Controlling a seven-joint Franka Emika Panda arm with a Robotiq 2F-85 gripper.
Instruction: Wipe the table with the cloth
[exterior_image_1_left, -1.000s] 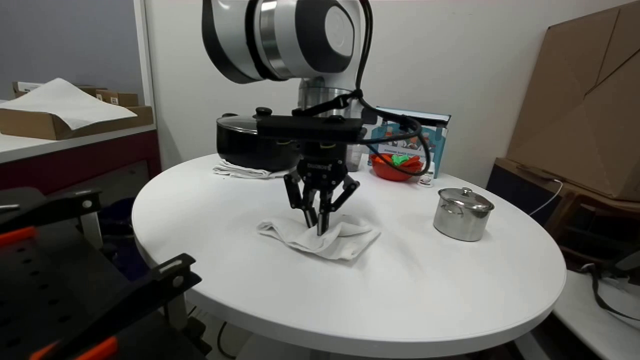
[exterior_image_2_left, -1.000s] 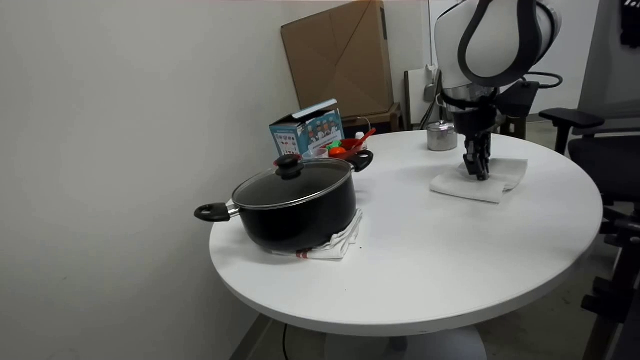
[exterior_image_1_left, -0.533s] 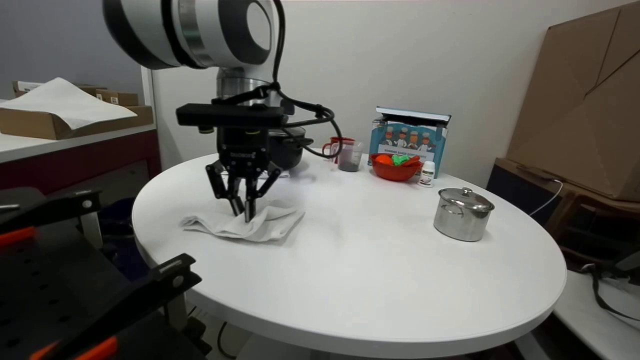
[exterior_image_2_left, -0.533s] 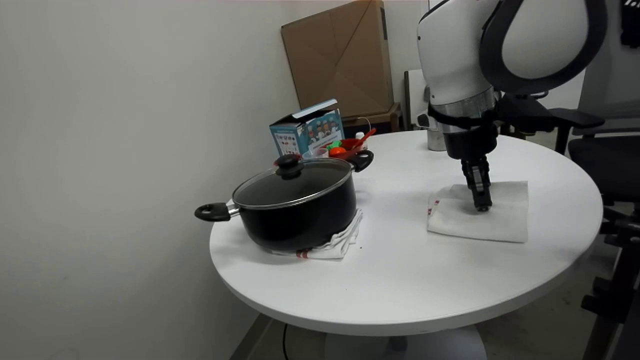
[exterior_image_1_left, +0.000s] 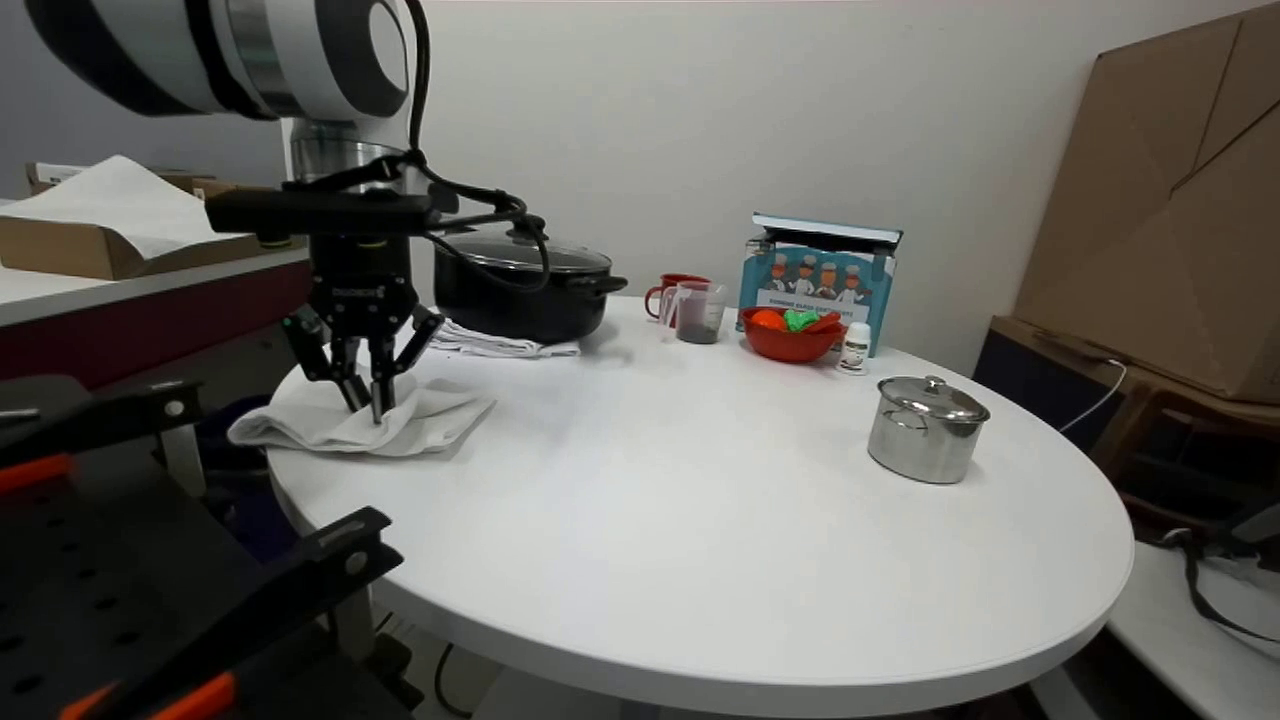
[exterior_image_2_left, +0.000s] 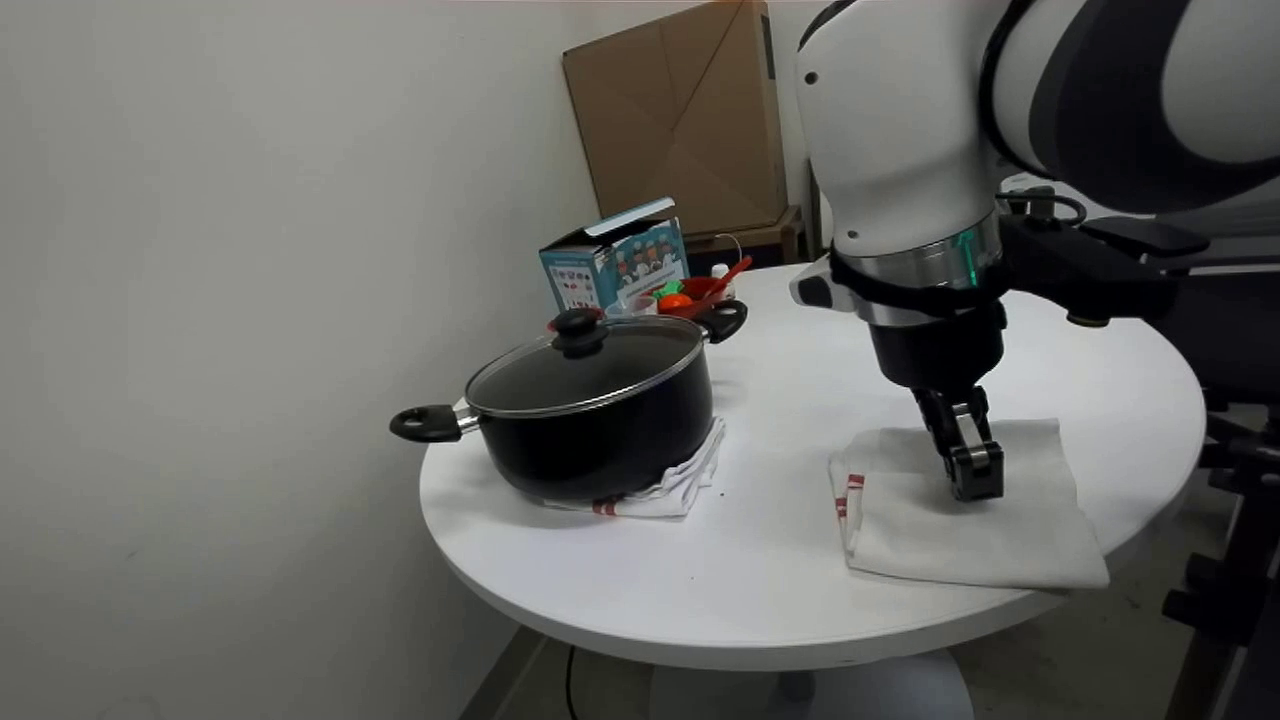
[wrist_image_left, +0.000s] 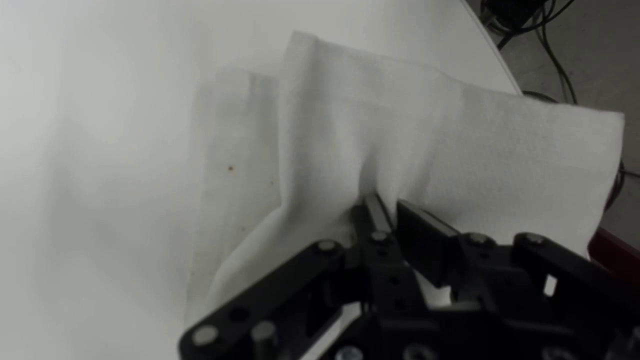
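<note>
The white cloth (exterior_image_1_left: 445, 418) lies crumpled on the round white table (exterior_image_1_left: 700, 570) near its edge. In an exterior view the cloth (exterior_image_2_left: 970, 550) shows red stripes at one side, and a corner sticks out past the table's rim. In the wrist view the cloth (wrist_image_left: 480, 140) also reaches over the table edge, and a few small dark specks show on it. My gripper (exterior_image_1_left: 369, 409) points down at the middle of the cloth. In the wrist view the gripper's fingers (wrist_image_left: 386, 201) are close together with a fold of cloth pinched between them. The tips are partly hidden in the folds.
A black lidded pot (exterior_image_2_left: 600, 440) stands on another folded cloth (exterior_image_2_left: 690, 485). A steel pot (exterior_image_1_left: 925, 435), red bowl (exterior_image_1_left: 785, 343), white bottle (exterior_image_1_left: 854, 348), measuring cup (exterior_image_1_left: 700, 315), red mug (exterior_image_1_left: 668, 285) and blue box (exterior_image_1_left: 870, 285) stand on the table. A dark frame (exterior_image_1_left: 330, 560) stands beside the table.
My gripper and the cloth have slid across the table from near its middle to its edge, leftward in an exterior view. The cloth now overhangs the rim. The grip has stayed shut.
</note>
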